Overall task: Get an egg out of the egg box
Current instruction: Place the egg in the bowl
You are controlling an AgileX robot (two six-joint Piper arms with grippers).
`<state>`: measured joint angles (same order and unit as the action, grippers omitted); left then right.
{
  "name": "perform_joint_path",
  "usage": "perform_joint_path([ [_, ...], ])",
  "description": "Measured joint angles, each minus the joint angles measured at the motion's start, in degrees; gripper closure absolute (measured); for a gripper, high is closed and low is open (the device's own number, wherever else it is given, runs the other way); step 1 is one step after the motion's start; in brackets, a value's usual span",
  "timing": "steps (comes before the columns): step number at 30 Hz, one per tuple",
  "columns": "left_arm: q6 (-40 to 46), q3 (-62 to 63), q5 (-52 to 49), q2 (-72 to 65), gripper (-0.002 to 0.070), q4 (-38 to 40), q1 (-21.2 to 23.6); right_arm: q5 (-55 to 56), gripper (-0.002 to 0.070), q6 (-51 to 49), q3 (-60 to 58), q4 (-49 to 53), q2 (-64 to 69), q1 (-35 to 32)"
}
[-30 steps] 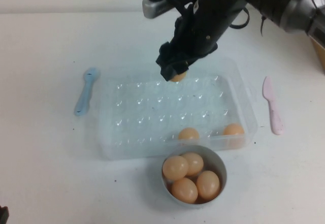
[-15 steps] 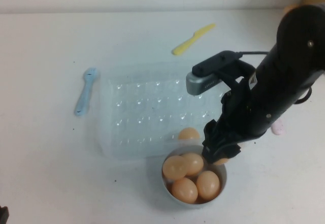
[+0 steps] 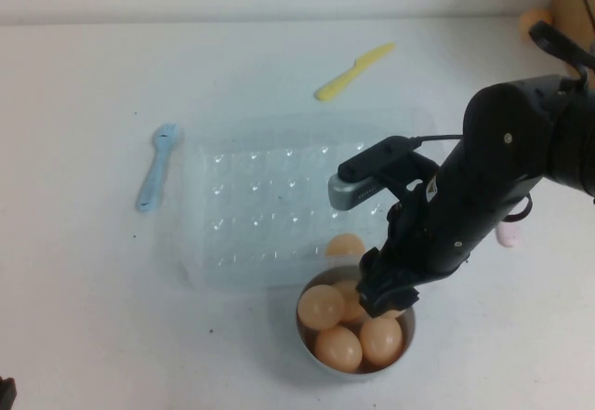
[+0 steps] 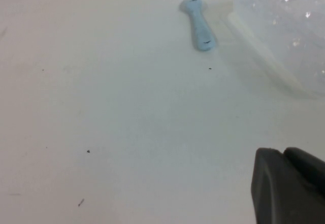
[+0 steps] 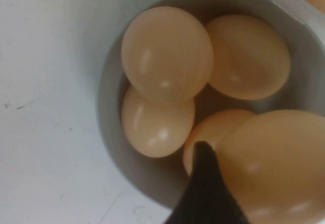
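Note:
My right gripper (image 3: 385,298) is shut on a tan egg (image 5: 274,168) and holds it just above the small grey bowl (image 3: 405,334), which holds several like eggs (image 3: 321,306). In the right wrist view one dark finger (image 5: 205,193) presses the egg's side over the bowl (image 5: 109,117). The clear egg box (image 3: 223,233) lies behind the bowl with one egg (image 3: 345,244) showing near its front rim. The arm hides its front right corner. My left gripper (image 4: 284,181) is shut and empty, parked low over bare table left of the box.
A blue fork (image 3: 156,164) lies left of the box and also shows in the left wrist view (image 4: 199,28). A yellow plastic knife (image 3: 353,71) lies behind the box. A pink utensil (image 3: 507,235) peeks out behind my right arm.
My right gripper carried the egg from over the box's far side to the bowl in front, then dropped a little lower over it. The left arm has not moved.

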<state>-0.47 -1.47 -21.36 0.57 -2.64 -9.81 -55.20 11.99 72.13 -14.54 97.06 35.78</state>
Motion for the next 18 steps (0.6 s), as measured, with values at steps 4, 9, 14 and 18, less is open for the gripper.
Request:
perform_joint_path([
  [4, 0.0, 0.0, 0.0, 0.0, 0.0678, 0.0, 0.0, 0.0, 0.025, 0.14, 0.0, 0.0, 1.52, 0.0],
  [9, 0.0, 0.0, 0.0, 0.0, 0.0678, 0.0, 0.0, 0.49, 0.025, 2.73, 0.0, -0.25, 2.14, 0.0],
  [14, 0.0, 0.0, 0.0, 0.0, 0.0678, 0.0, 0.0, 2.82, 0.0241, 2.97, 0.0, -0.79, 2.14, 0.0],
  [18, 0.0, 0.0, 0.0, 0.0, 0.0678, 0.0, 0.0, 3.87, 0.0125, 3.02, 0.0, -0.81, 2.14, 0.0],
])
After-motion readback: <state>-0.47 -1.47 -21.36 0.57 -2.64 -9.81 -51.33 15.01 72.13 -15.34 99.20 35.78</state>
